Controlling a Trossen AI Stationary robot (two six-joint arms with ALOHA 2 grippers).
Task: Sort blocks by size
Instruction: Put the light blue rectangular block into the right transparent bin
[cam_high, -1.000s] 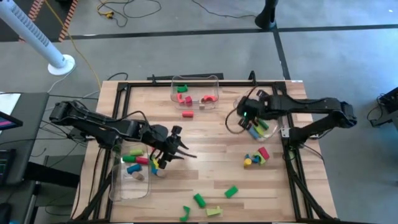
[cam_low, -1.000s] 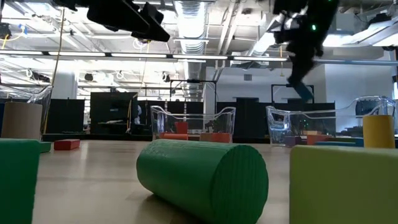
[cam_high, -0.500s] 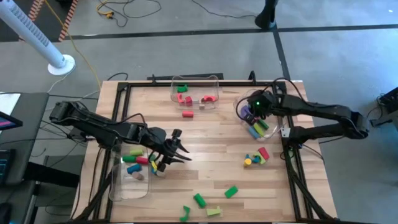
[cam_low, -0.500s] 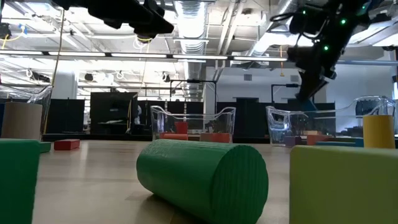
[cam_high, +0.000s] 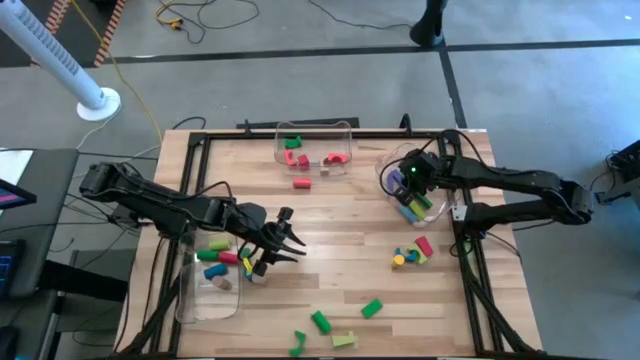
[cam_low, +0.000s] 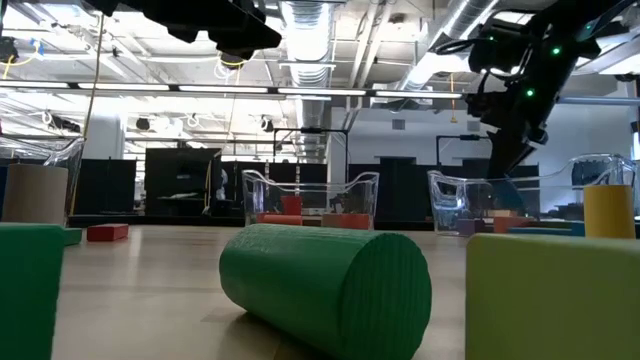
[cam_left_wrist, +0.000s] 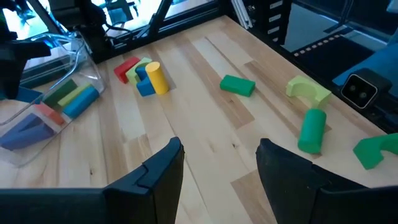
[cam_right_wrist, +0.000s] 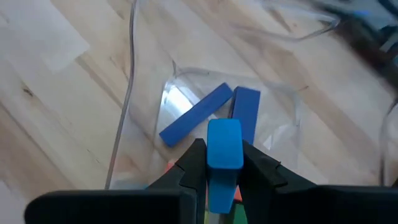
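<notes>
Blocks lie loose on the table: a green cylinder (cam_high: 320, 322), a green piece (cam_high: 372, 308), a yellow-green arch (cam_high: 343, 340) and a mixed cluster (cam_high: 412, 252). My right gripper (cam_high: 405, 182) is over the clear right bin (cam_high: 385, 178), shut on a blue block (cam_right_wrist: 224, 143). Two blue bars (cam_right_wrist: 196, 115) lie in that bin below it. My left gripper (cam_high: 285, 240) hangs open over the table's middle left with nothing between its fingers (cam_left_wrist: 161, 168). My right gripper pinches the blue block by two opposite sides (cam_right_wrist: 214, 163) between its two fingers (cam_right_wrist: 193, 165). The fingers slant down from above. The block's flat free end sticks out past the fingertips, and the block is lifted clear above the bin's floor.
A clear bin (cam_high: 315, 150) at the far edge holds red, pink and green pieces, with a red block (cam_high: 302, 184) beside it. Another clear bin (cam_high: 185, 300) at the left holds several coloured bars. A black frame (cam_high: 470, 260) borders the table.
My right gripper has sunk toward the right bin with the blue block still between its fingers, shifting a little toward the table's right edge as the arm swung round.
</notes>
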